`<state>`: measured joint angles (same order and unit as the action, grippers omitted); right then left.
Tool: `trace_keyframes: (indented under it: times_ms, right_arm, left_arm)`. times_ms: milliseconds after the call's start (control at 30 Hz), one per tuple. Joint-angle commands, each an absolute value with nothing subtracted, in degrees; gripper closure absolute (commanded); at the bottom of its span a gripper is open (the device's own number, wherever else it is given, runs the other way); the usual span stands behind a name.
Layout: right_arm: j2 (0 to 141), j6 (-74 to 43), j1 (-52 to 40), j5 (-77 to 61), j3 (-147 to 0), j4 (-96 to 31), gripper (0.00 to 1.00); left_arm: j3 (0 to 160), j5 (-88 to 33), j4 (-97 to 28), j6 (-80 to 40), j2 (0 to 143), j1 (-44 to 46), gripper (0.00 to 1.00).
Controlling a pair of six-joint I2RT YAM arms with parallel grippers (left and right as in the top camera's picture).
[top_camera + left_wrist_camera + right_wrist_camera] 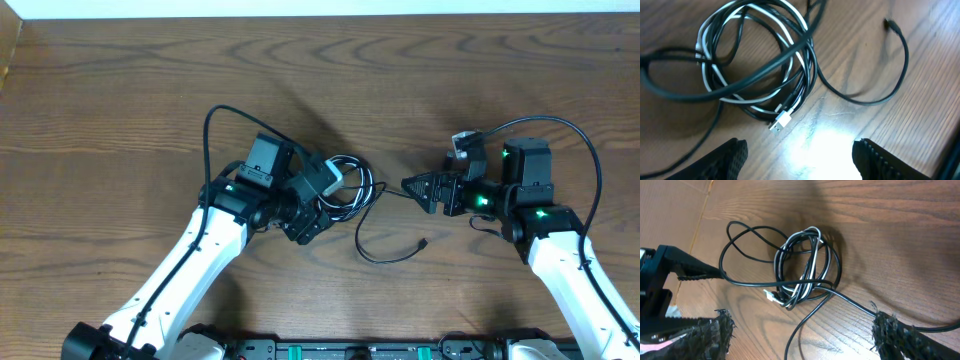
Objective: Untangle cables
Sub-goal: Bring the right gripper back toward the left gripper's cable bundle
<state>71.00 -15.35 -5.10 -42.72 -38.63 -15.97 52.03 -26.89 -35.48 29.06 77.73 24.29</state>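
both claws wide, tangle lying between them

i am hovering my left claw (800,155) low over the table (920,125), jaws spread wide and gripping nothing. my right claw (800,335) is gaping wide too, and is empty. the black cable (867,102) and the white cable (792,22) are lying coiled together on the wood between my arms, with the white plug (781,121) poking out of the coil. i am worrying that closing here would pinch both cords and drag the whole bundle, tightening its loops. one black strand is running close past my right fingers (890,335) and could snag.
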Motion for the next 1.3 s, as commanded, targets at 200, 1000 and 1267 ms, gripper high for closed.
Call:
trace_keyframes:
  times_ms: [200,1000,1267]
  right_arm:
    - [71.07,-15.86,-5.48,-43.66,-38.61,-15.81,0.12]
    - [71.07,-15.86,-5.48,-43.68,-38.61,-16.1,0.11]
    - [71.07,-15.86,-5.48,-43.68,-38.61,-16.23,0.11]
  left_arm:
    - [50.61,-27.05,-28.45,35.75,80.82,31.68,0.27]
    - [50.61,-17.43,-11.11,25.34,99.29,37.39,0.42]
    - [50.74,-17.26,-10.07,22.37,98.74,37.36,0.81]
